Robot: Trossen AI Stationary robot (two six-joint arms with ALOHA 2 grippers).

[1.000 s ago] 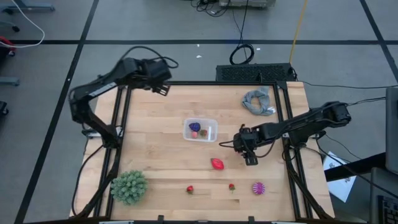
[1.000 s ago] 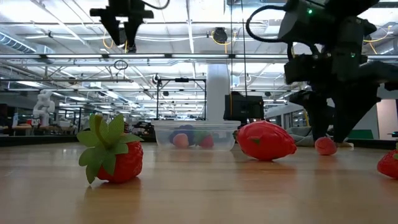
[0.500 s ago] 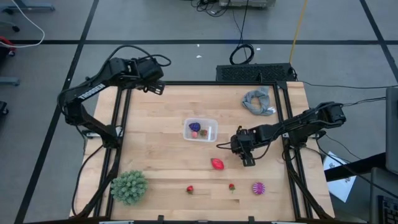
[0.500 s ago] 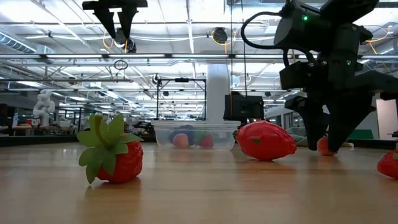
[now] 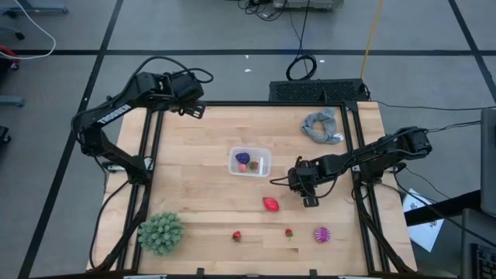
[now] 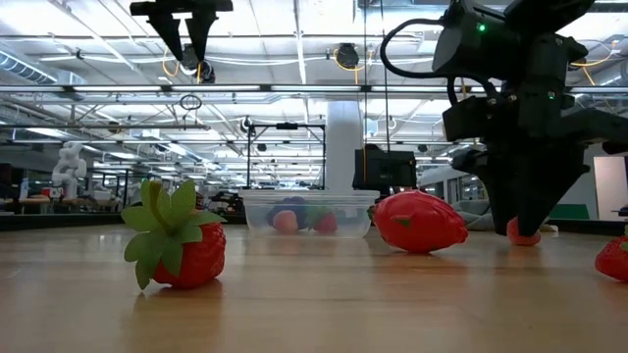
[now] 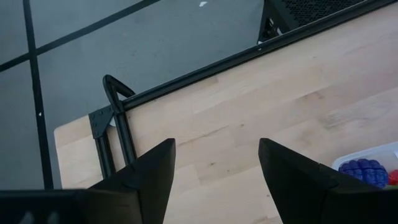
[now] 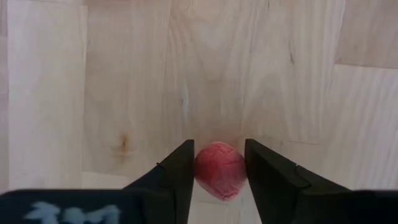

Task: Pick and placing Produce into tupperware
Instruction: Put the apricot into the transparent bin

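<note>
A small pink-red toy fruit point(image 8: 219, 169) lies on the wood table right of centre, and my right gripper point(image 8: 219, 173) stands over it, shut on it. In the low view the fruit point(image 6: 523, 233) shows behind that gripper's fingertips. The clear tupperware point(image 5: 249, 162) sits mid-table with purple, pink and red fruits inside. A large red strawberry point(image 5: 270, 204), two small strawberries point(image 5: 236, 235) point(image 5: 289, 232) and a magenta spiky ball point(image 5: 322, 234) lie nearer the front. My left gripper point(image 5: 190, 107) hangs open, high over the far left corner. My right gripper pinches the pink-red fruit by its two opposite sides point(image 8: 200, 169) between its two fingers. The fingers come steeply from above, pointing down. The fruit sits on the table top between them.
A large green spiky ball point(image 5: 161, 232) sits at the front left corner. A crumpled grey cloth point(image 5: 322, 126) lies at the far right corner. Black frame rails point(image 5: 149, 155) run along the table's left and right sides.
My right gripper has stayed over the pink-red fruit and shut its fingers in against its sides. My left gripper has risen a little and drawn toward the table's left edge, staying open.
</note>
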